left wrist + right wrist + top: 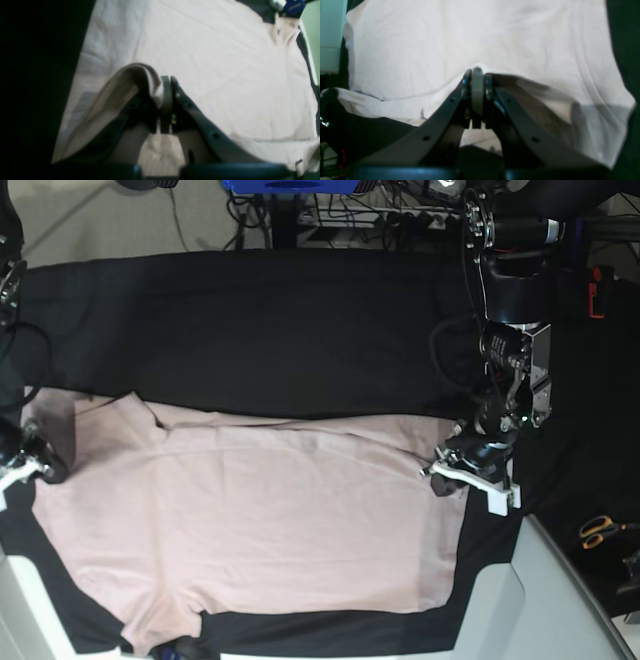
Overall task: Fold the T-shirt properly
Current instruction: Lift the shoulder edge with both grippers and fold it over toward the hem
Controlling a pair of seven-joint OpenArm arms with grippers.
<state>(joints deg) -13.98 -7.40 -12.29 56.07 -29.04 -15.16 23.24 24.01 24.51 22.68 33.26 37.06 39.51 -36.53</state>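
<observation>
The pale pink T-shirt (260,520) lies partly folded on the black table cloth (280,330), sleeves toward the left of the base view. At the shirt's right edge, my left gripper (442,476) is shut on a pinch of its fabric. The left wrist view shows the cloth (212,62) folded up over the closed left gripper (167,82). At the shirt's left edge, my right gripper (44,468) is shut on fabric too. Its wrist view shows the T-shirt (470,37) bunched at the closed right gripper (477,73).
Orange-handled scissors (600,530) lie on the cloth at the far right. A pale grey table edge (560,600) runs along the bottom right and bottom left. Cables and a blue stand (290,185) are behind the table.
</observation>
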